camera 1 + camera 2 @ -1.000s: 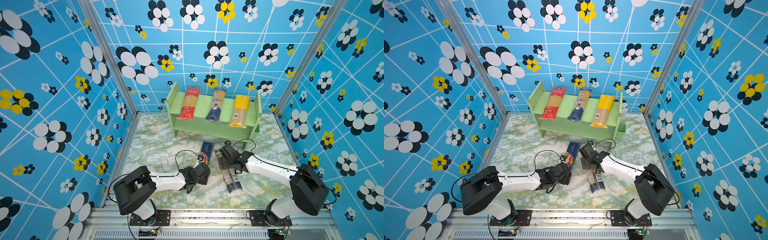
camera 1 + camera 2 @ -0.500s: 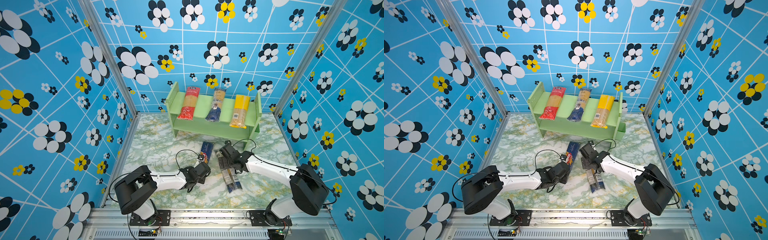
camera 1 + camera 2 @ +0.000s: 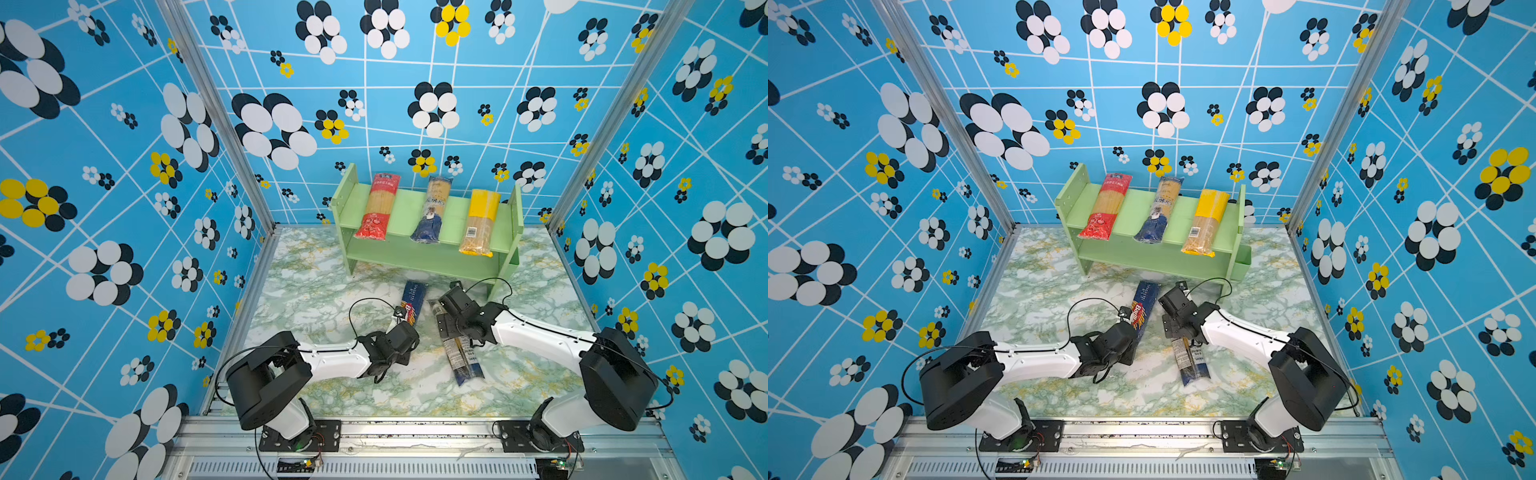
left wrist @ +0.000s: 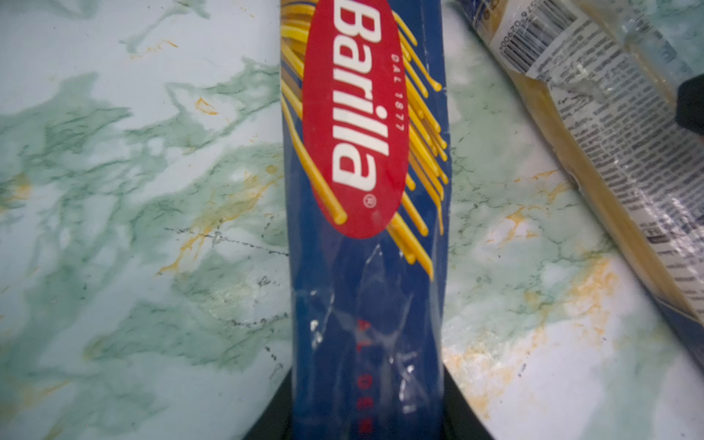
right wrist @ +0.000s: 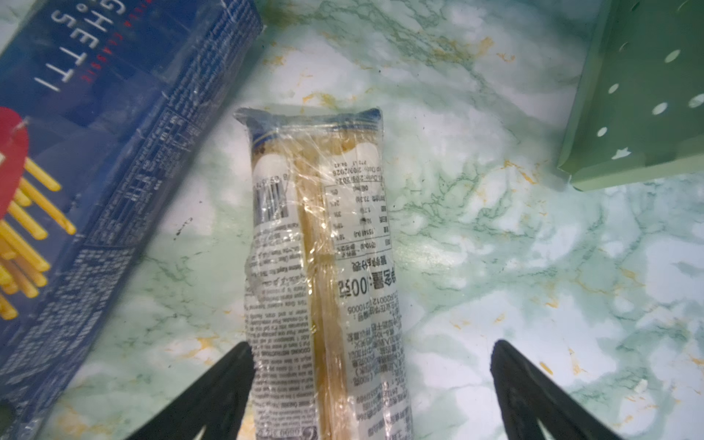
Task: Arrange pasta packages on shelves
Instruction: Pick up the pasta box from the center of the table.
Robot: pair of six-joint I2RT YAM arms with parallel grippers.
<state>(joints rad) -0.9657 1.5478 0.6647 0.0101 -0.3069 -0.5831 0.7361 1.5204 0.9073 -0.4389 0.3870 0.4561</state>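
The dark blue Barilla pack [image 3: 413, 301] [image 4: 365, 228] lies on the marble floor in front of the shelves [image 3: 409, 208]. My left gripper [image 3: 400, 336] [image 4: 367, 419] is shut on its near end, with a dark finger pressed against each long side. To its right lies the clear pack with the navy and white label [image 3: 463, 357] [image 5: 324, 266]. My right gripper [image 3: 451, 320] [image 5: 371, 365] stands open astride it, one finger at its side and the other well apart. A red pack [image 3: 376, 208], a navy-ended pack [image 3: 432, 212] and a yellow-topped pack [image 3: 480, 224] lie across the top tier.
The lower tier [image 3: 415, 255] of the shelves holds nothing. The shelves' right side panel [image 5: 640, 95] stands close beyond my right gripper. Patterned blue walls enclose the marble floor [image 3: 316, 299] on three sides. A metal rail [image 3: 415, 428] runs along the front.
My left gripper's jaws have closed onto the Barilla pack's near end. The right arm and the clear pack have stayed where they were.
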